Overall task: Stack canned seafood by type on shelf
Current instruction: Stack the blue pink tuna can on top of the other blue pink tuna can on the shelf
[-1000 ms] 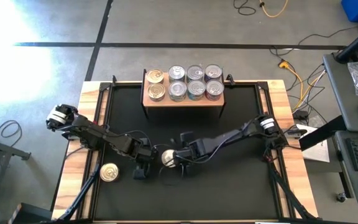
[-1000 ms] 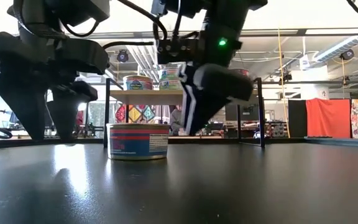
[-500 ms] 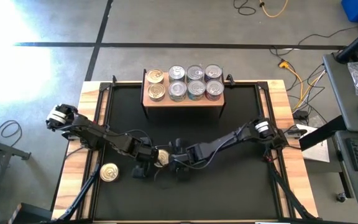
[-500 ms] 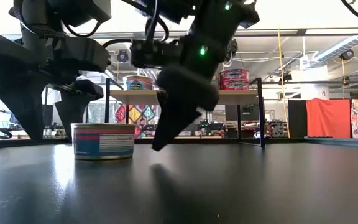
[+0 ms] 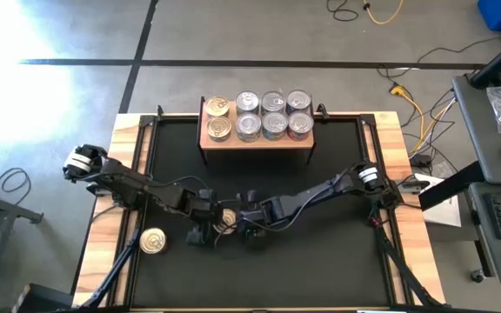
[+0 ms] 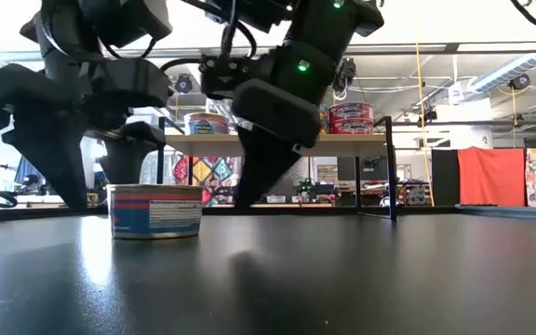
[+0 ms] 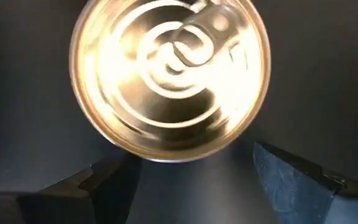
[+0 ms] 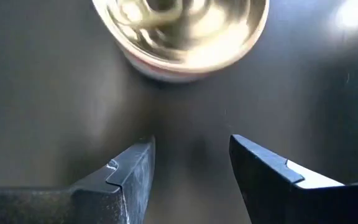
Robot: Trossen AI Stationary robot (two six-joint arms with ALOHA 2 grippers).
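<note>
I count eight cans on the shelf (image 5: 255,144); two gold-lidded ones are left on the black table (image 5: 337,261). My left gripper (image 5: 203,224) hangs fingers apart just left of the middle can (image 5: 225,218); right gripper (image 5: 252,228), apart and empty, sits just beside it. Other can (image 5: 153,241) lies off left

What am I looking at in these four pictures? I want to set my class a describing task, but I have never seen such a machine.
It is a robot with two dark jointed arms at a black-topped table.

One picture looks straight down, one looks level across the table, and two come from cameras on the wrists.

At the far edge stands a small wooden shelf with eight tins on it. Two more tins lie on the table: a gold-lidded tin between the arms and a loose tin near the left side.

The left end effector and the right end effector are both open, either side of the gold-lidded tin. Nothing is held.
</note>
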